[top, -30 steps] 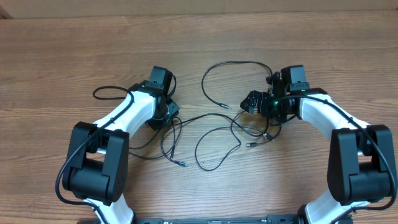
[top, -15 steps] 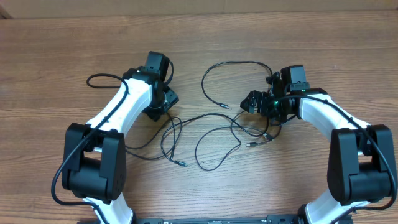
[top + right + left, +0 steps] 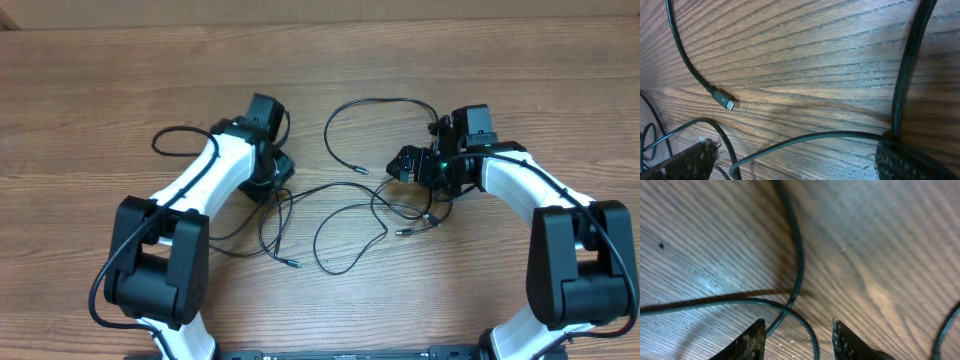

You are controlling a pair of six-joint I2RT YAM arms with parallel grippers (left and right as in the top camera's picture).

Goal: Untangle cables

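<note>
left claw parted, straddling cables | right claw wide, touching cables

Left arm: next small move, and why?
Probably close the left tool on the thin black flexible cable. In the left wrist view the tool's fingers stand open, low over the brown wooden table, and the cable curves right through the gap between them. A pinch there should secure a strand to pull out of the tangle.
</note>
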